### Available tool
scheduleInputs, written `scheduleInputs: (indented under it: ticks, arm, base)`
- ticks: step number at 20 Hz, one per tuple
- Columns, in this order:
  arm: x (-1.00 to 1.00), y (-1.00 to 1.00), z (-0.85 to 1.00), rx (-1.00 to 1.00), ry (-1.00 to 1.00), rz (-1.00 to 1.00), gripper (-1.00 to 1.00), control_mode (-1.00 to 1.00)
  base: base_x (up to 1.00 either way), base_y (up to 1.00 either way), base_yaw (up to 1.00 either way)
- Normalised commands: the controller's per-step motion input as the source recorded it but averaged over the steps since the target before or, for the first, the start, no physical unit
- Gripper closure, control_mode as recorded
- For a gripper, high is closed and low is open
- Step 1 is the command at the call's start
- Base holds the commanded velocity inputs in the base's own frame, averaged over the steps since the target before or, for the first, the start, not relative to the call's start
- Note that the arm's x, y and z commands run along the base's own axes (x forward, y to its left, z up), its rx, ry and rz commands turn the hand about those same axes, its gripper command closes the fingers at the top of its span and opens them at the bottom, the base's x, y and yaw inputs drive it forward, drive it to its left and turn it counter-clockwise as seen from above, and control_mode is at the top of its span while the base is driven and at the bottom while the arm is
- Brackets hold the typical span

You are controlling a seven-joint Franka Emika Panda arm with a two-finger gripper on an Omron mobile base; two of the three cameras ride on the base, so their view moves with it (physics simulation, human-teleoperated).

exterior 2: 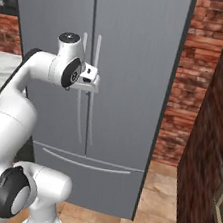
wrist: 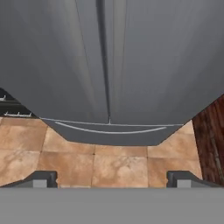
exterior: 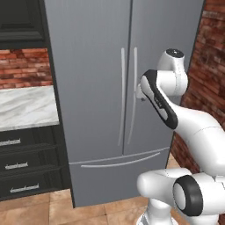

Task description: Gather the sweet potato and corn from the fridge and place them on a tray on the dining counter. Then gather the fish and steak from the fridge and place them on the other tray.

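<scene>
Fridge [exterior: 96, 88] doors closed, hiding contents; wide-spread claw [wrist: 111, 179] hovers near handles [exterior 2: 84, 87].

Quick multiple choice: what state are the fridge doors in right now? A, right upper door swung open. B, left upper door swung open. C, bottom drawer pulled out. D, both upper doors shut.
D: the fridge shows both upper doors flush, their handles side by side at the centre seam, and the bottom drawer is in too; the end effector is open, facing the doors.
</scene>
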Motion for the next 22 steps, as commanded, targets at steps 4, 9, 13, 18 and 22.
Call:
scheduleInputs:
  ticks: [4, 9, 13, 18, 22]
  arm:
    - [0.53, 0.02, 0.0, 0.0, -0.11, 0.0, -1.0, -1.0]
    - [0.51, 0.03, 0.0, 0.0, -0.02, -0.06, -1.0, -1.0]
    - [0.5, 0.0, 0.0, 0.0, 0.0, -0.08, -1.0, -1.0]
    - [0.4, 0.0, 0.0, 0.0, 0.0, -0.06, -1.0, -1.0]
    - [0.4, 0.0, -0.03, 0.0, 0.0, 0.0, -1.0, -1.0]
  base:
    - [0.0, 0.0, 0.0]
    - [0.0, 0.0, 0.0]
    - [0.0, 0.0, 0.0]
    - [0.0, 0.0, 0.0]
    - [0.0, 0.0, 0.0]
